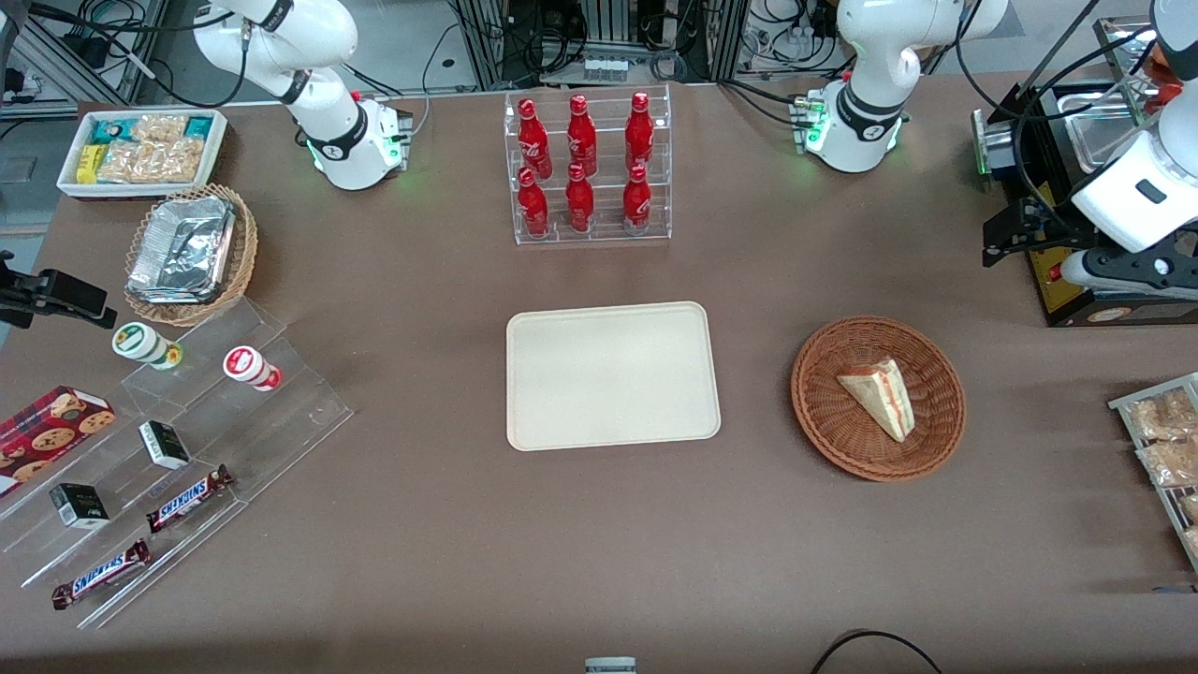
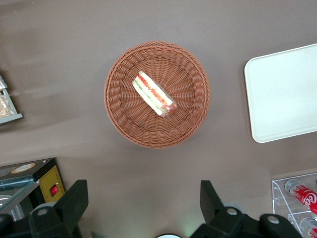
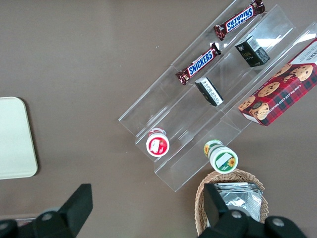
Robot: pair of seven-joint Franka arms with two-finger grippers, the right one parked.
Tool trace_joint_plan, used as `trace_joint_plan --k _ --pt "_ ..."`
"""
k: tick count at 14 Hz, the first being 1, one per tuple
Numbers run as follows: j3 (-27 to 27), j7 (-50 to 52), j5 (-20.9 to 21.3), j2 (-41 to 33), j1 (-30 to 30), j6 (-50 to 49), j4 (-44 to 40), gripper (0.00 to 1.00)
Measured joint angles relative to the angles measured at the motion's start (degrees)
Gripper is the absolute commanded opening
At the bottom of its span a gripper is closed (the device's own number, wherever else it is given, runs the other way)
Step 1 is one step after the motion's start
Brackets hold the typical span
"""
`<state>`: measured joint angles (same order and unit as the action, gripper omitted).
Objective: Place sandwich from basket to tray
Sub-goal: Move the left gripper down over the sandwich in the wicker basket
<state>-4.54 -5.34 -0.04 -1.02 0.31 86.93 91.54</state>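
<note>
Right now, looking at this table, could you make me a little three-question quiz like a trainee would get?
1. True or false: the sandwich lies in the basket.
2. How many red bottles stand in the clear rack? A) four B) six C) eight
3. Fill in: the gripper hangs above the table with its fingers ____, holding nothing.

Key: 1 true. 2 B. 3 open. The tray holds nothing yet and sits beside the basket, toward the parked arm's end.
</note>
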Motion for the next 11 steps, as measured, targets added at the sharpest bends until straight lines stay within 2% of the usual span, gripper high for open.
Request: trace_joint_plan --k 4,7,11 --pt "-0.01 -0.17 0.16 0.49 0.0 -0.08 0.22 1.0" --pt "-0.02 -0.17 0.18 2.17 0.0 1.47 3.98 1.0" --pt "-0.07 -0.17 0.18 4.17 0.0 15.53 14.98 1.0"
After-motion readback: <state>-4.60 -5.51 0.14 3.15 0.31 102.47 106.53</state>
